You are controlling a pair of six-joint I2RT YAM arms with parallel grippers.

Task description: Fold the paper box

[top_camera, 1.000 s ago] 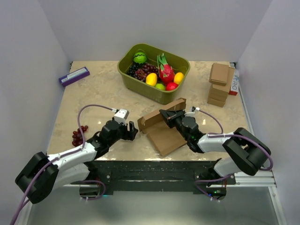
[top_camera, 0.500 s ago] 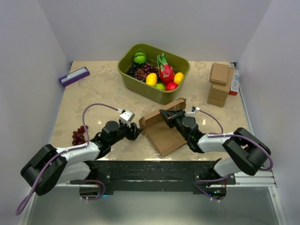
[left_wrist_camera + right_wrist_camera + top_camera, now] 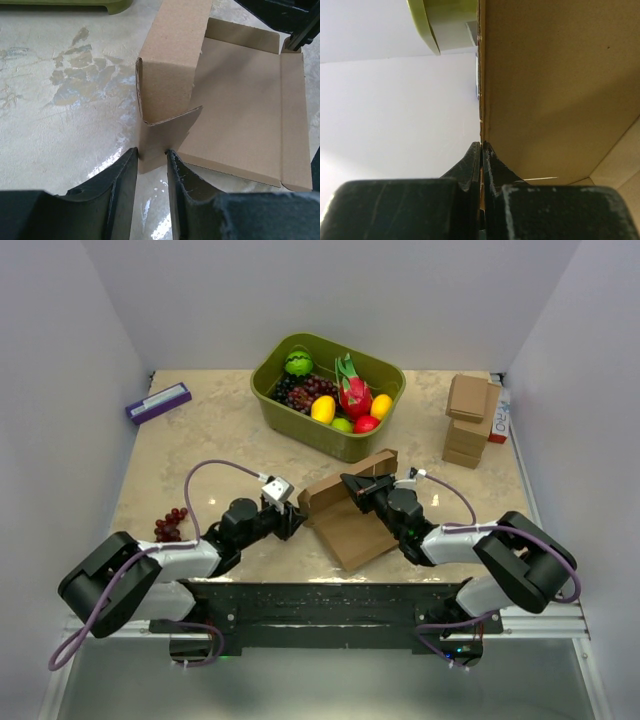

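Note:
The paper box (image 3: 355, 530) is a brown cardboard mailer lying open on the table with its long back wall folded up. My right gripper (image 3: 350, 483) is shut on the top edge of that wall; in the right wrist view the gripper (image 3: 482, 145) pinches the cardboard (image 3: 555, 90) edge-on. My left gripper (image 3: 294, 521) is at the wall's left end. In the left wrist view the gripper (image 3: 150, 157) stands narrowly open, and the corner of the box's small end flap (image 3: 167, 132) sits between the fingertips. The flat base panel (image 3: 240, 100) lies to the right.
A green bin (image 3: 345, 448) of toy fruit stands just behind the box. A bunch of grapes (image 3: 170, 525) lies by the left arm. A purple box (image 3: 158, 402) is at the far left. A stack of small cardboard boxes (image 3: 468, 420) is at the far right. White walls enclose the table.
My left arm has reached right, bringing its gripper from beside the box up to the end flap. The right gripper and the box have not moved.

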